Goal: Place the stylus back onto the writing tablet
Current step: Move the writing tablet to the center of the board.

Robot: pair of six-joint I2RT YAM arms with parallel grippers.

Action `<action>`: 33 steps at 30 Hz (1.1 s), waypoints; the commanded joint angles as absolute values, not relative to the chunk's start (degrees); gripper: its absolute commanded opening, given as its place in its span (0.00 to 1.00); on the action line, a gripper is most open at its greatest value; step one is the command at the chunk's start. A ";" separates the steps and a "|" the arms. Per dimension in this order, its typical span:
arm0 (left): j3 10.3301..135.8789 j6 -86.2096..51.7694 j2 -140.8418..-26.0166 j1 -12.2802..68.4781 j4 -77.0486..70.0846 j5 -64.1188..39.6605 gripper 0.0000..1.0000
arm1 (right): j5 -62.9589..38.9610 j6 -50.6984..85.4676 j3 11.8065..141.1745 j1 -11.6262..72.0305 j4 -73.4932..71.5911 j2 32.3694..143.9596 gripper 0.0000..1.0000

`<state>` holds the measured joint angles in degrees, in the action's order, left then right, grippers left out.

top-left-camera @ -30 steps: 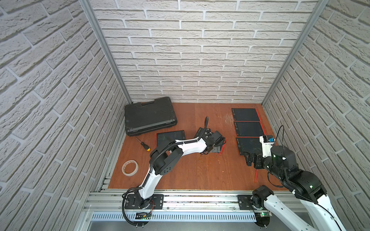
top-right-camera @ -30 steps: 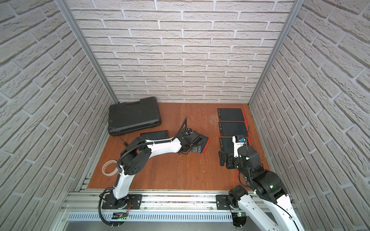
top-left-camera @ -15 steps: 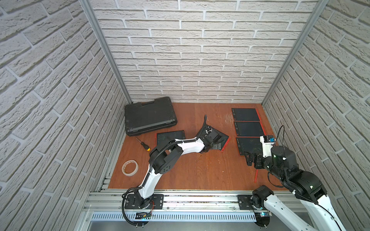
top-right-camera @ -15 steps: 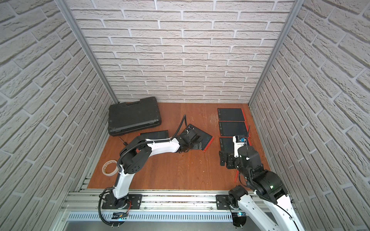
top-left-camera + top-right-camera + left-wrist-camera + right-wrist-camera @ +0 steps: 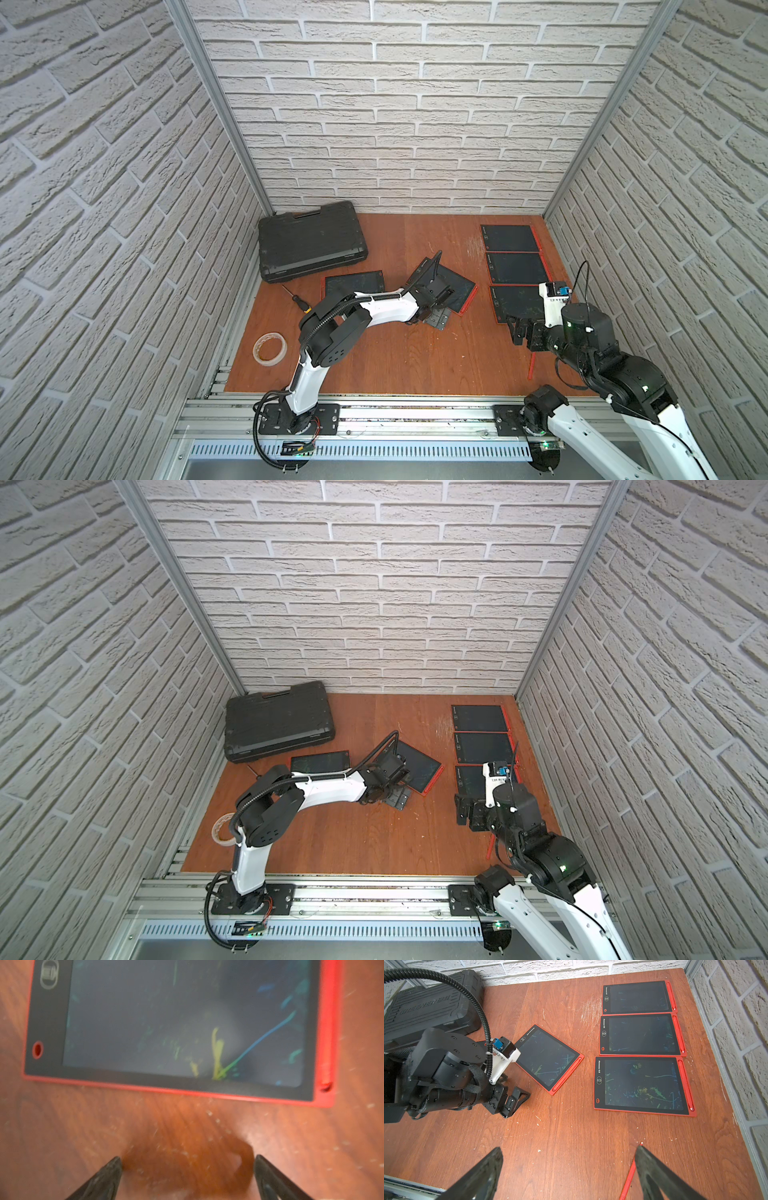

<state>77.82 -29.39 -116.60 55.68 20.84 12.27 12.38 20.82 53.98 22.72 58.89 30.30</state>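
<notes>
In both top views, stylus (image 5: 531, 366) on scuffed wooden table (image 5: 415, 365), white brick walls (image 5: 395, 124)

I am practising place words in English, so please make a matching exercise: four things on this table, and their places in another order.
A. black case
B. tape roll
C. loose stylus
D. askew tablet

1. middle of the table
2. back left corner
3. front left
4. front right, beside the right arm

Pairs: A-2, B-3, C-4, D-1
</notes>
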 commanded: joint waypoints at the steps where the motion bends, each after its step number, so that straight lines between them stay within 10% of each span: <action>1: 80.88 -27.60 -120.35 56.98 28.43 16.42 0.98 | 12.96 21.35 53.53 22.92 56.51 30.30 0.98; 33: 114.52 -50.07 -145.43 50.93 36.24 7.38 0.98 | 14.23 21.93 53.58 22.85 56.78 30.43 0.97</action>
